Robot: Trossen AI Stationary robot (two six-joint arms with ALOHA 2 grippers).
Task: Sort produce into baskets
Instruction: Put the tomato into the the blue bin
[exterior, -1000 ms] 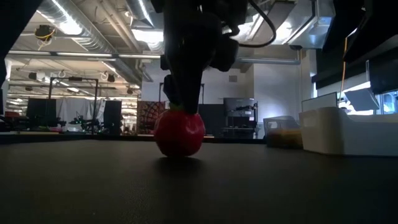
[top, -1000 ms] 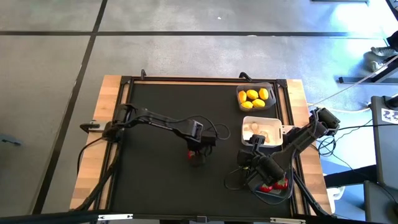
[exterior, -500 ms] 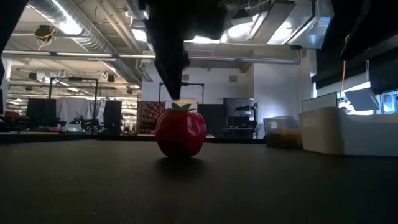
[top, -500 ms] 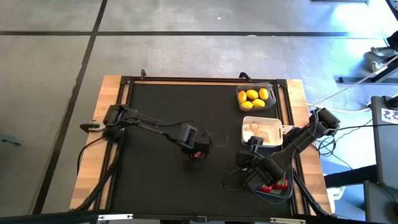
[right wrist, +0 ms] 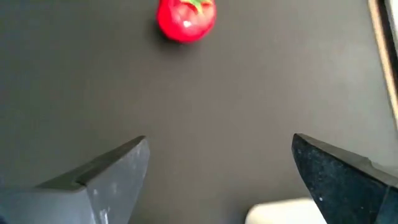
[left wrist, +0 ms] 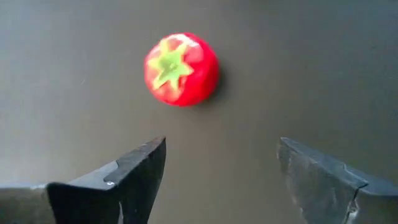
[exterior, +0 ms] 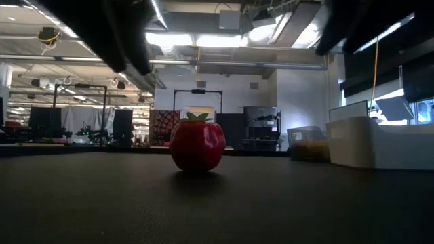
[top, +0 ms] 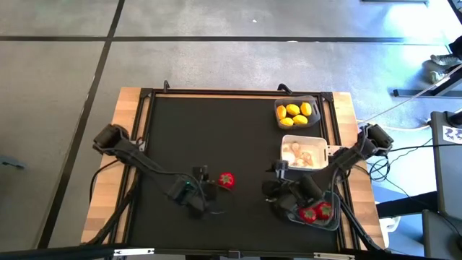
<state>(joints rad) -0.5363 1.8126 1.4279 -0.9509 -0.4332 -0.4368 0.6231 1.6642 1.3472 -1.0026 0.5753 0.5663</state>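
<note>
One red fruit [top: 227, 180] sits loose and upright on the black surface [top: 216, 130], green top up, about mid-width and nearer the near edge. Left tool [top: 201, 189] is just beside it on the left-edge side, fingers spread wide, holding nothing; wrist view shows the fruit ahead of the gap, not between the fingers. Right tool [top: 278, 189] is near the near right corner, fingers also wide apart and empty, just beside the blue-grey basket [top: 333, 221], which has two red fruits [top: 313, 211] in it. White basket [top: 323, 143] at the right edge holds pale bulbs [top: 300, 152], dark grey basket [top: 315, 123] at the far right corner holds lemons [top: 296, 113].

Step in hand, as I judge it: pick the last loose red fruit and get it into the blue-grey basket with the other reds. Either tool could take it. To do it well: centre the fruit between the fingers before coming down, since it's round and would likely roll if one finger touches first. Close across the widest part of the body, not on the green top. Lift clear of the basket wall before crossing, release low inside the basket, and keep the two arms from crowding each other near the basket
</note>
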